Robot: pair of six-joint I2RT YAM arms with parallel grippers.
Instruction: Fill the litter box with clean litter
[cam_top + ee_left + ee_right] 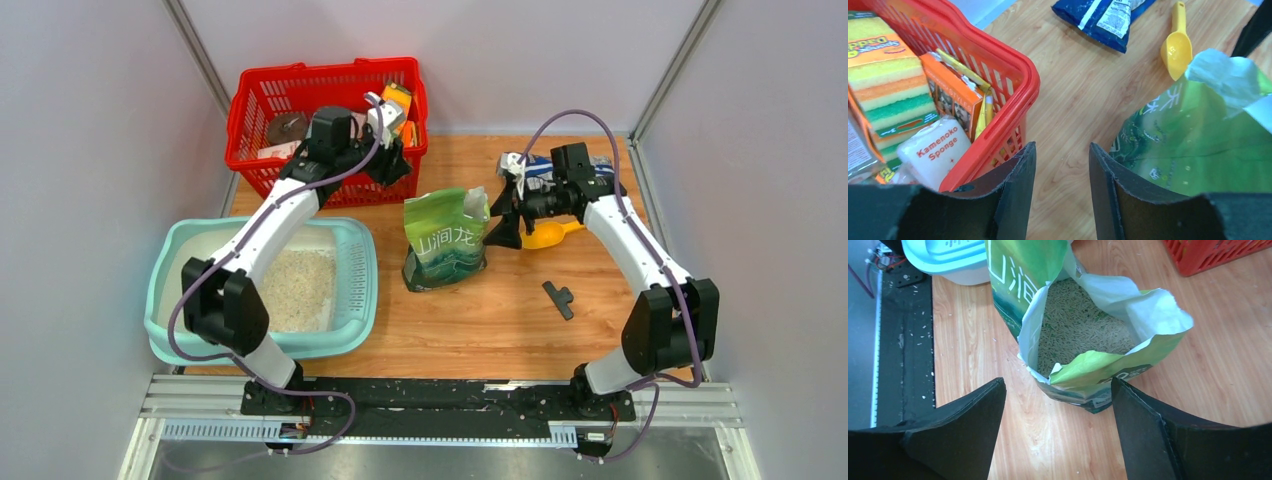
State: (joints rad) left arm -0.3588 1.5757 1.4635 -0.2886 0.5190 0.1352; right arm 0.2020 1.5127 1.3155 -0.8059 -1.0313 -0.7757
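The pale teal litter box (pixel 176 262) lies at the table's left, with a heap of clean litter (pixel 300 288) inside. A green printed bag (pixel 447 240) stands open at mid-table, and the right wrist view shows more beige litter (pixel 1079 326) in it. My left gripper (pixel 398 170) hovers between the red basket and the bag, open, with only bare wood between its fingers (pixel 1020 170). My right gripper (pixel 502 214) hangs just right of the bag's mouth, open wide and empty; the bag (pixel 1098 370) sits ahead of its jaws, untouched.
A red mesh basket (pixel 258 100) with sponges and boxes stands at the back left. A yellow scoop (pixel 553 236) and a blue packet (pixel 535 172) lie under the right arm. A small black part (pixel 560 298) rests on the wood at right.
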